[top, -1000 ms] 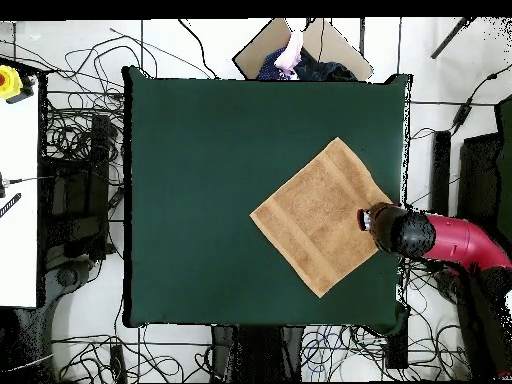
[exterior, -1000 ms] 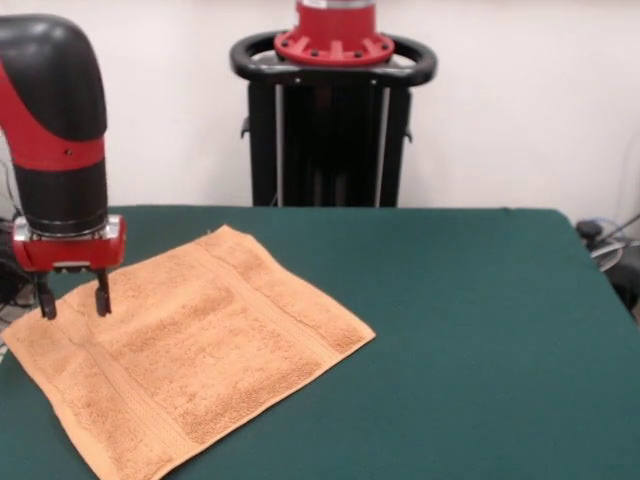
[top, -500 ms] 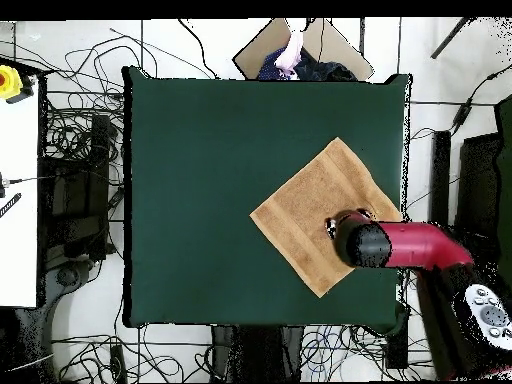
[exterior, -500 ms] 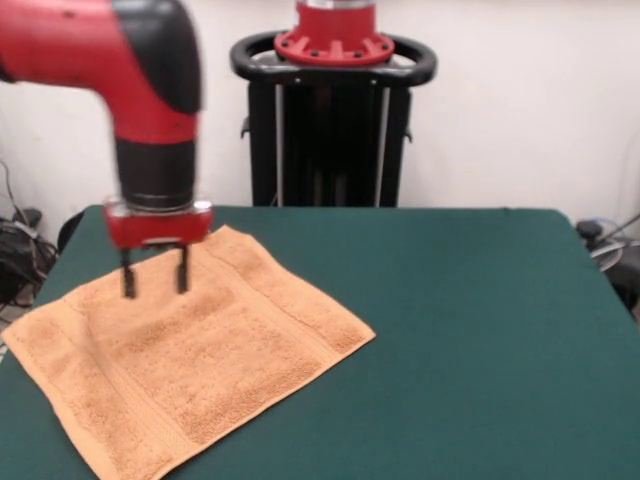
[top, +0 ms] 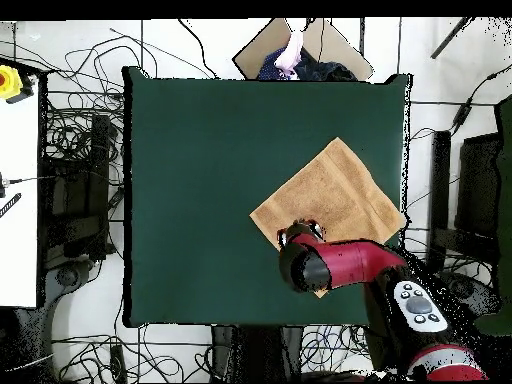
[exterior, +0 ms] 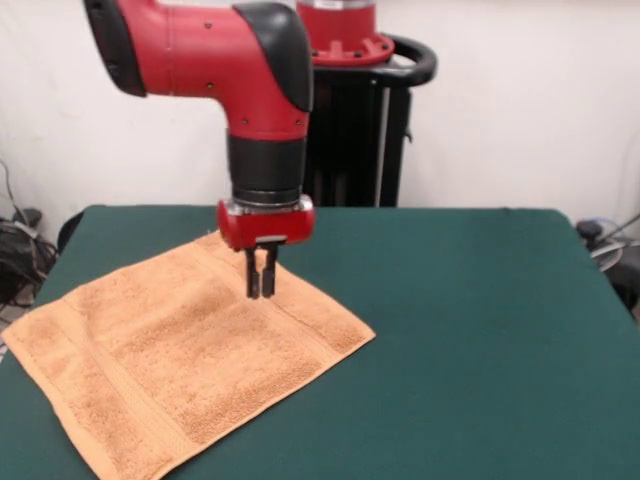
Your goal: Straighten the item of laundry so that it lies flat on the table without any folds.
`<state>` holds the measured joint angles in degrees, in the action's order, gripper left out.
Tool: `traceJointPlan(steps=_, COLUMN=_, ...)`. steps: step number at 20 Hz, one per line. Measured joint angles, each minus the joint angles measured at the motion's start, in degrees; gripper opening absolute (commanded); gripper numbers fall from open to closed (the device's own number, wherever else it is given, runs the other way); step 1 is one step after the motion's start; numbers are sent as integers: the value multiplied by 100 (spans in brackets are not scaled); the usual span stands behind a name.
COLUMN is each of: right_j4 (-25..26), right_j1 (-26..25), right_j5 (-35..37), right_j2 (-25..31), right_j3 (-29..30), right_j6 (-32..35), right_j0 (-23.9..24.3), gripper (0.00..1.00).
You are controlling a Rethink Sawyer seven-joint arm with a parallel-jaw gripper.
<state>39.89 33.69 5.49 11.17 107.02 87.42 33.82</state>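
The towel (exterior: pixel 185 355) lies spread near the table (exterior: pixel 470 330) corner, seemingly fold-free. The pincer (exterior: pixel 261 283), fingers nearly together and empty, hangs over its far edge; lift clear without snagging terry.

Green table (exterior: pixel 480 300) (top: pixel 200 180) carries tan towel (exterior: pixel 170 350) (top: pixel 335 195), spread flat.
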Motion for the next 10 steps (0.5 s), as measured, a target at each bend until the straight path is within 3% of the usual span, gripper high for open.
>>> traceJointPlan(steps=10, right_j4=-133, right_j1=-96, right_j5=-373, right_j2=-542, right_j3=276, right_j6=1, right_j0=-154, gripper=0)
